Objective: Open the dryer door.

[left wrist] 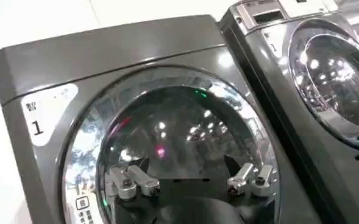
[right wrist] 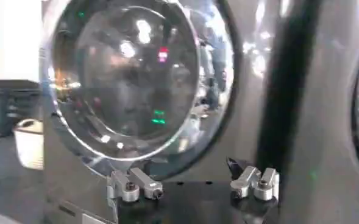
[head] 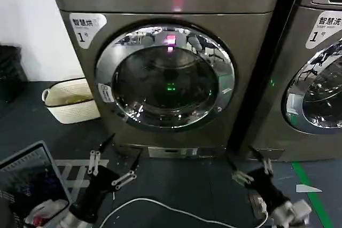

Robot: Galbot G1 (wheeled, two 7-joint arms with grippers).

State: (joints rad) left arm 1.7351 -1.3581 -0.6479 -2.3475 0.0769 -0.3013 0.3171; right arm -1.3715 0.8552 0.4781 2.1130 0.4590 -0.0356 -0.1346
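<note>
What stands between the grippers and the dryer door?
Nothing visible does. The left gripper and right gripper hang low, both open, before the shut door, with bare air between. The basket sits aside, to the left.

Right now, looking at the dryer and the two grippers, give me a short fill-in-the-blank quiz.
1. The dryer door is ____.
2. The label beside the door shows the number ____.
3. The left gripper and right gripper both have their fingers ____.
4. The white basket stands on the robot's ____ side of the dryer.

Missing words: closed; 1; open; left
</note>
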